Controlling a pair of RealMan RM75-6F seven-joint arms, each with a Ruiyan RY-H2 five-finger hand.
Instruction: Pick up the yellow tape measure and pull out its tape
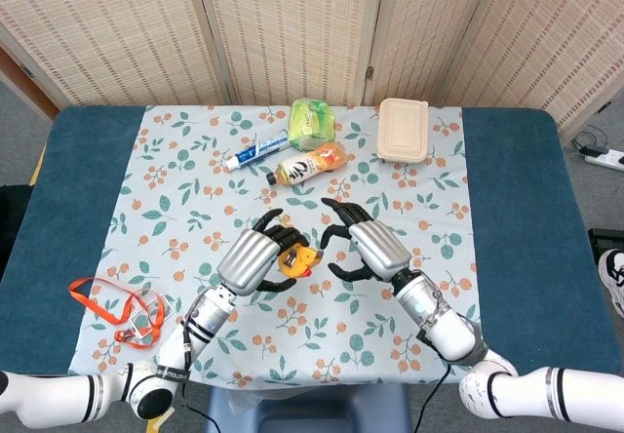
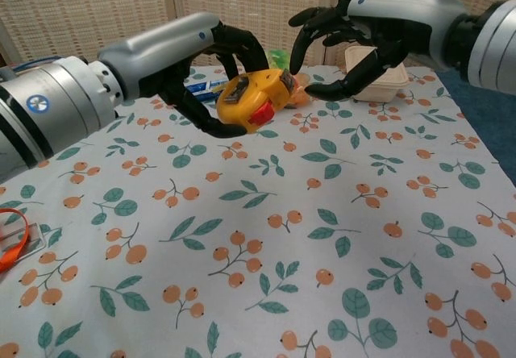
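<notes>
My left hand point(image 1: 252, 260) point(image 2: 211, 74) holds the yellow tape measure point(image 1: 295, 260) point(image 2: 255, 101) in the air above the floral tablecloth; its red button faces the chest camera. Just to the right of the tape measure is my right hand point(image 1: 363, 247) point(image 2: 347, 39), fingers spread and curved toward its tape end, holding nothing. In the chest view the dark fingertips point(image 2: 310, 92) lie close to the case's right edge; I cannot tell whether they touch it. No tape shows outside the case.
At the far side of the cloth lie a toothpaste tube point(image 1: 255, 150), an orange drink bottle point(image 1: 308, 164), a green packet point(image 1: 311, 122) and a beige lidded box point(image 1: 403, 130) point(image 2: 372, 72). An orange lanyard point(image 1: 115, 303) lies near the front left corner.
</notes>
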